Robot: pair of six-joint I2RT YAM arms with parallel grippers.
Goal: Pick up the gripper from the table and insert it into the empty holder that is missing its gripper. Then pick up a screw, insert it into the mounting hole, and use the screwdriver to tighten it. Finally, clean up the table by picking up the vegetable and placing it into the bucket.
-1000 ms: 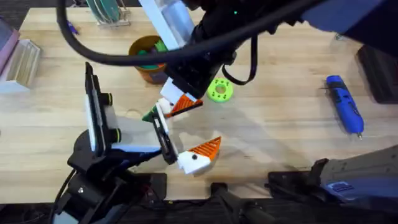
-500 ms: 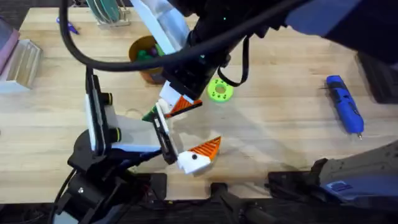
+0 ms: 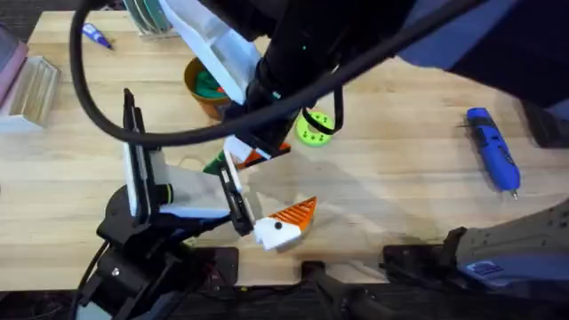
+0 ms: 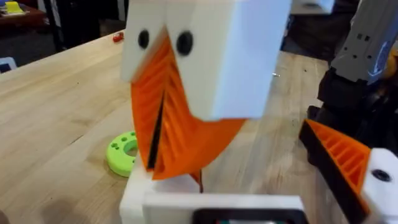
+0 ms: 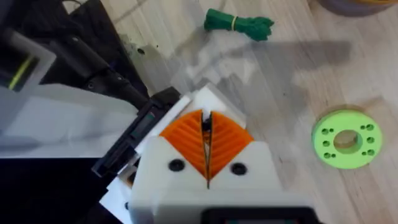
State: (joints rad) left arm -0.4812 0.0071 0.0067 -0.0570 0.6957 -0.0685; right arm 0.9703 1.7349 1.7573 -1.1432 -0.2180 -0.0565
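Holder: sitting as the white finger of the left gripper, near the middle of the table, directly under the right gripper. Standing wide apart from the partner finger with the orange tip toward the near edge; gripping nothing in the gap.

Left arm: rising from the near-left base, folding upright, then bending right and low over the wood.

Right arm: reaching from the near-right base across the middle, passing large and dark close under the overhead camera, pointing the wrist down at the holder. Pressing the orange ribbed pads together, leaving just a thin dark seam; touching or nearly touching the holder's top.

Loose gripper: blending in with those pads, so impossible to tell whether clamped between them.

Vegetable: lying flat on the wood just left of the holder, free of both arms.

Bucket: standing farther back, beyond the vegetable.

Green disc: lying just right of the right gripper.

Screwdriver: lying far to the right, well apart from both grippers.
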